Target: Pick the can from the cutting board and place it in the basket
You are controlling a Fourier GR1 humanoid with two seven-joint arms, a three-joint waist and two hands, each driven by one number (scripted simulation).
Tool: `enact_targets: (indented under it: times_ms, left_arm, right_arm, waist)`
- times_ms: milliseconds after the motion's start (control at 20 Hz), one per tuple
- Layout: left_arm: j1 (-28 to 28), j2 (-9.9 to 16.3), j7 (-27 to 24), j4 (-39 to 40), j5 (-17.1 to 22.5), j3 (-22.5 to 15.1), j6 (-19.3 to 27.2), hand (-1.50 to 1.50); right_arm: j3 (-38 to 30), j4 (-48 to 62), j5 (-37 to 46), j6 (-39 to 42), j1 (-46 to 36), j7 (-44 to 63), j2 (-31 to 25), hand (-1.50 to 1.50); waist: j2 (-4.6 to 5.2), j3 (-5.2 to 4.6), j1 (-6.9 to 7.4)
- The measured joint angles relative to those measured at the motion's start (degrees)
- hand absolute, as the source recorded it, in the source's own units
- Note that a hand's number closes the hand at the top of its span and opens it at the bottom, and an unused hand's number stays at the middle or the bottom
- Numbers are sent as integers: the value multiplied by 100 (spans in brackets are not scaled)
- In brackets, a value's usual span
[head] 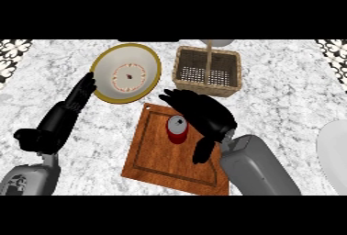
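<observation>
A red can [177, 130] with a silver top stands upright on the wooden cutting board [159, 160], near the board's upper middle part. My right hand [207, 114] hovers just right of and above the can, fingers spread toward the upper left and thumb pointing down beside it; it is open and does not grip the can. The wicker basket [184, 80] with a handle sits just beyond the board, above the right hand. My left hand [82, 91] rests open at the left, fingers up, beside the plate's rim.
A white plate [112, 64] with a gold rim lies left of the basket. A white object [333, 151] shows at the right edge, and another white object [217, 42] stands behind the basket.
</observation>
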Motion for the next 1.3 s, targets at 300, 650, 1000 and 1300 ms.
enact_targets:
  times_ms: [300, 650, 1000, 1300]
  left_arm:
    - [-106, -168, 152, -43, -156, -8, 1, 0]
    - [24, -208, 41, -64, -212, 128, -169, 0]
    - [5, -273, 200, -217, -206, 221, -255, 0]
    - [5, -370, -9, 5, -357, 231, -276, 0]
  right_arm:
    - [212, 137, 396, -97, 139, -2, 175, -150]
    - [255, 464, 619, -333, 153, -71, 231, -150]
    - [302, 1264, 727, -644, -87, -102, 273, -150]
    - [395, 1892, 596, -859, -319, -215, 283, -150]
  waist:
    - [-1, 0, -2]
    - [0, 0, 9]
    - [3, 0, 15]
    - [7, 0, 26]
